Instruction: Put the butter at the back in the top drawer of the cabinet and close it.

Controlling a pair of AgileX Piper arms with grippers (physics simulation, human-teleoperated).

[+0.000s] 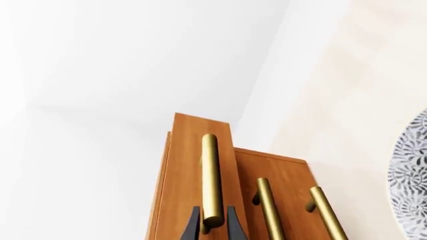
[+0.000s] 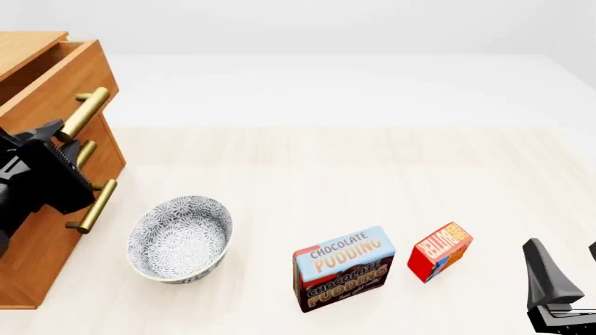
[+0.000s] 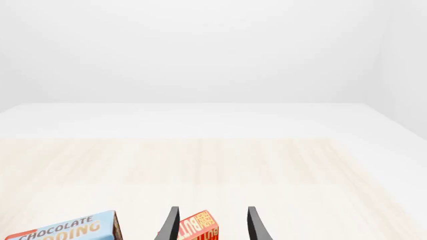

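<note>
We judge the task to be at an early stage: the top drawer [image 2: 58, 80] of the cabinet [image 2: 28, 265] stands pulled partly out, the butter [image 2: 440, 251] is not yet in it, and the closing step remains. The butter sits on the counter [image 2: 373, 160] near the front edge, just right of the pudding box [image 2: 343, 269] and well apart from the cabinet; a patterned bowl [image 2: 179, 239] lies between the boxes and the cabinet. The left hand [image 1: 213, 222] is at the top drawer's brass handle [image 1: 211, 180]: in the left wrist view its two dark fingers [image 1: 193, 225] stand on either side of the bar's near end, closed in around it, so we read the hand as gripping the handle. The right hand [image 3: 210, 225] is spread wide and holds nothing; in the right wrist view the butter shows between its fingers but beyond them, and we cannot tell whether either finger touches it. Remaining work, as we judge it: grasp the butter, carry it across to the drawer, release it inside, then push the drawer shut.
</note>
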